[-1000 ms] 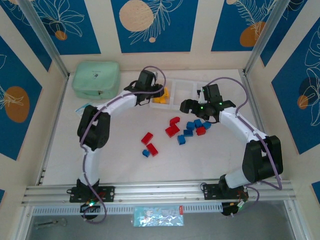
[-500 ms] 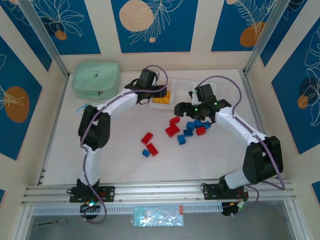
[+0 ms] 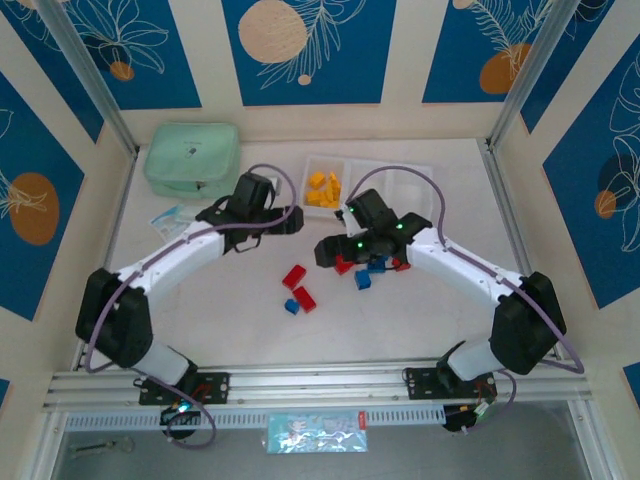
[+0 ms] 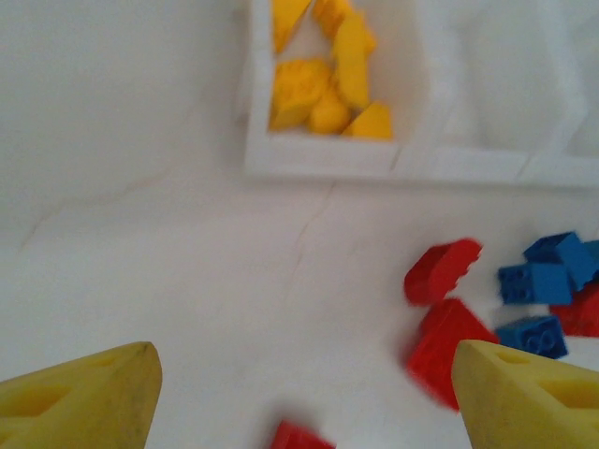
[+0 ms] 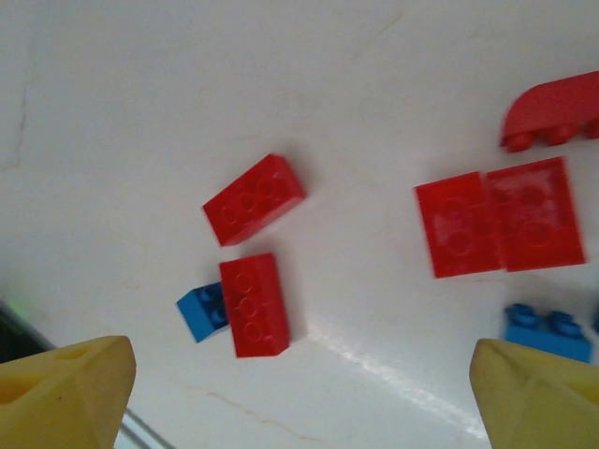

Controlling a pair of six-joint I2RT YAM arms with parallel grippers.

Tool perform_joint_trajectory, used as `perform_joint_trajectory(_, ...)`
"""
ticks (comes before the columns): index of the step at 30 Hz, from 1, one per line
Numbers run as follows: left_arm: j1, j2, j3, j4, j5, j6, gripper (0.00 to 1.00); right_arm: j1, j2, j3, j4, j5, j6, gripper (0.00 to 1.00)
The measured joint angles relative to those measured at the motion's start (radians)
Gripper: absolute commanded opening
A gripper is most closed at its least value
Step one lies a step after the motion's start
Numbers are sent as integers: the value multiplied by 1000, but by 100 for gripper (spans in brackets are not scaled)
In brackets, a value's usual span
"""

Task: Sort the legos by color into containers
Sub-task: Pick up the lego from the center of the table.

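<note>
Yellow legos (image 4: pixel 323 84) sorted into the tray (image 4: pixel 318 161); red legos (image 5: pixel 255 198) and blue legos (image 4: pixel 547 281) wait beside it; left pincer (image 4: pixel 299 393) and right pincer (image 5: pixel 299 393) gape empty.

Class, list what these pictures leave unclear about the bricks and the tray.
- Top view: the right gripper covers part of the red and blue pile, so the bricks cannot be counted.
- Left wrist view: the tray is cut off by the top edge, and blur hides what its middle compartment holds.
- Right wrist view: a blue brick is partly hidden by a red brick.
</note>
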Motion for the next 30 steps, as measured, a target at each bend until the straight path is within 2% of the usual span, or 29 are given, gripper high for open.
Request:
perform_joint_trajectory(5,0,-149,-148,-84,-46,-42,96,87,49,0,20,-2,50,88)
perform_joint_trajectory(8,0,-246,-211,-125,-80,-75,100,129,100,0,45,-3,79,86)
perform_joint_trajectory(12,0,-342,-264,-176,-119,-114,100,161,177,8,58,12,106,86)
perform_joint_trajectory(20,1,-457,-348,-241,-175,-203,100,187,322,107,87,74,190,80)
perform_joint_trajectory(30,1,-523,-372,-298,-208,-256,100,210,496,227,109,117,237,80)
